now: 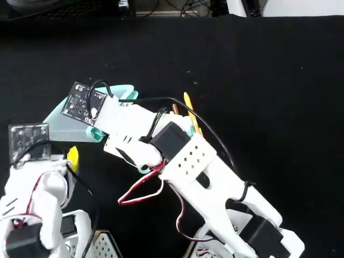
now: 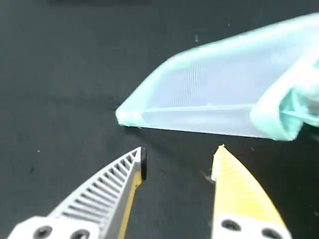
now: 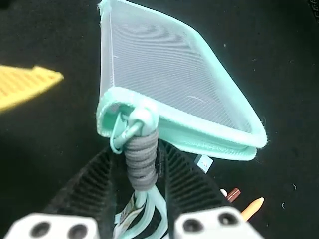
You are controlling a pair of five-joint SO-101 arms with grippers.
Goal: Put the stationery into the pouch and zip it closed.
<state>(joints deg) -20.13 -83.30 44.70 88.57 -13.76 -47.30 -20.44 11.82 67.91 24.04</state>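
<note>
1. I'm working over a black cloth-covered table (image 1: 279,80), which carries everything here.
2. The white right arm (image 1: 215,183) stretches from the near edge toward the table's left side. The white left arm (image 1: 37,204) sits at the near left corner.
3. The flat mint-green mesh pouch (image 1: 58,121) (image 2: 209,94) (image 3: 164,84) is held up above the table, toward its left side, about midway between the near and far edges.
4. My right gripper (image 3: 139,149) is at one end of the pouch, its black fingers closed on the grey cord-wrapped zip pull (image 3: 141,157).
5. My left gripper (image 2: 179,152) hangs just beside the pouch's long side without touching it. Its white finger (image 2: 112,181) and yellow finger (image 2: 237,186) (image 1: 72,157) are spread apart and hold nothing.
6. A slim yellow pencil (image 1: 191,112) (image 3: 251,205) and a brown pencil (image 1: 176,109) (image 3: 233,193) lie on the cloth toward the table's middle, outside the pouch and partly hidden by the right arm.
</note>
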